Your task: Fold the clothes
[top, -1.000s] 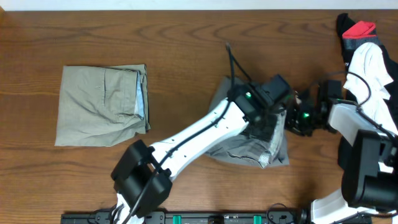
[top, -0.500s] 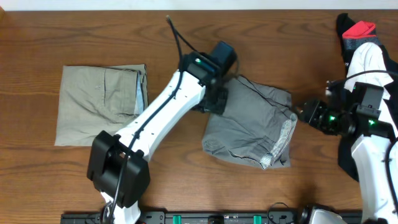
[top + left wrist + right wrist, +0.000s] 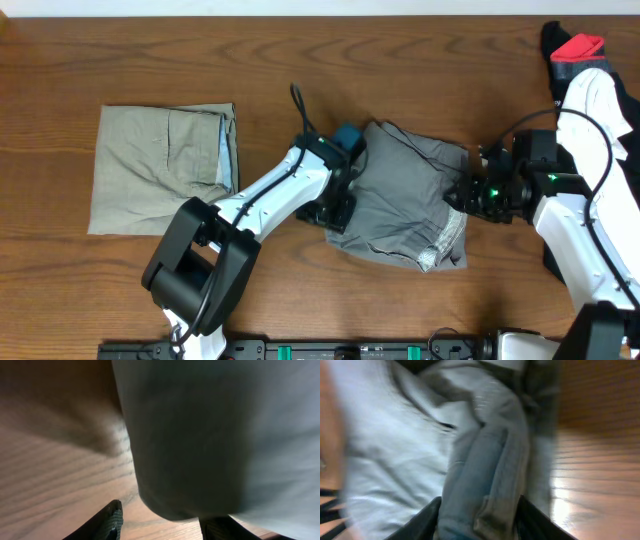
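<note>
Grey shorts (image 3: 400, 200) lie rumpled and partly folded on the middle of the table. In the left wrist view the grey shorts (image 3: 210, 435) fill the right of the frame, their rounded edge lying on the wood. My left gripper (image 3: 335, 212) is low at their left edge. It (image 3: 167, 525) stands open, bare wood between its fingers, with the cloth edge just ahead of them. My right gripper (image 3: 463, 195) is at the shorts' right edge. It (image 3: 480, 520) is closing on a thick fold of the grey shorts (image 3: 485, 460). Khaki shorts (image 3: 165, 170) lie folded flat at the left.
A heap of other garments (image 3: 590, 90), white, black and red, sits at the table's right edge beside my right arm. A black rail (image 3: 300, 350) runs along the front edge. Bare wooden table (image 3: 300, 60) lies behind the shorts.
My left arm has drawn back off the grey shorts and come down at their left edge. My right gripper has stayed at their right edge and is closing on a fold.
</note>
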